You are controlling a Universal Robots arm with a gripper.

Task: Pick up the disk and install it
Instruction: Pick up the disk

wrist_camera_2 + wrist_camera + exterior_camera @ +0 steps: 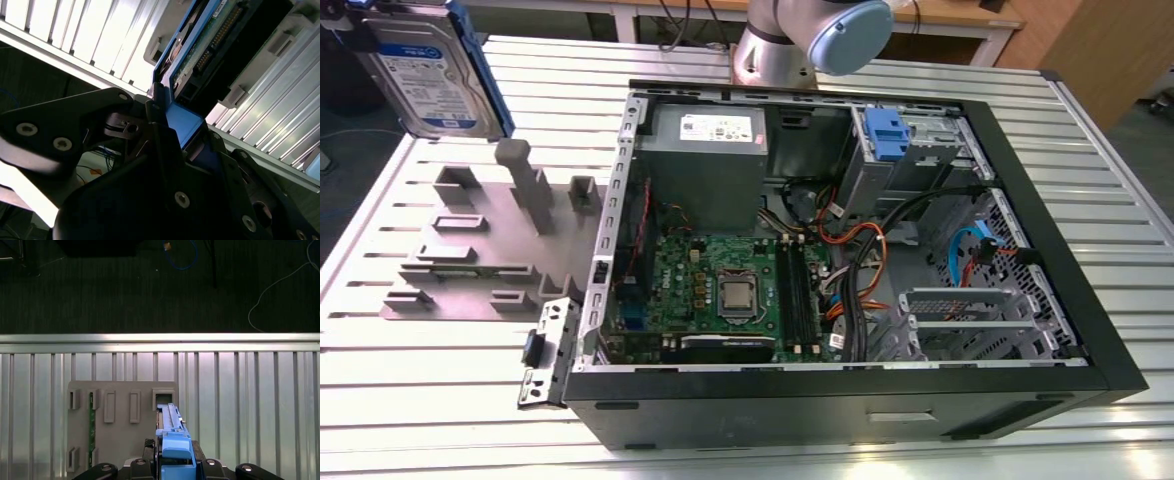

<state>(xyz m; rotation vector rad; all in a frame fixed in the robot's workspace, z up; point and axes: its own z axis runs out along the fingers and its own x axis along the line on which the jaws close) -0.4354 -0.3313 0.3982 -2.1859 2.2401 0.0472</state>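
- Presently, the black two-finger gripper (pixel 184 131) is clamping its fingers (pixel 156 112) on the blue carrier end of the flat silver hard disk with a white-and-blue label (pixel 434 72).
- The disk is hanging upright in the air at the exterior view's left, above the grey slotted plastic fixture (pixel 480 240).
- The fixture is lying on the ribbed aluminium table (pixel 427 400), beside the open black computer case (pixel 854 405).
- A narrower blue plastic bracket (pixel 887 135) is sitting inside the case.

Gripper (pixel 175 466) pointing down, held aloft, clamped on disk (pixel 173 437) edge
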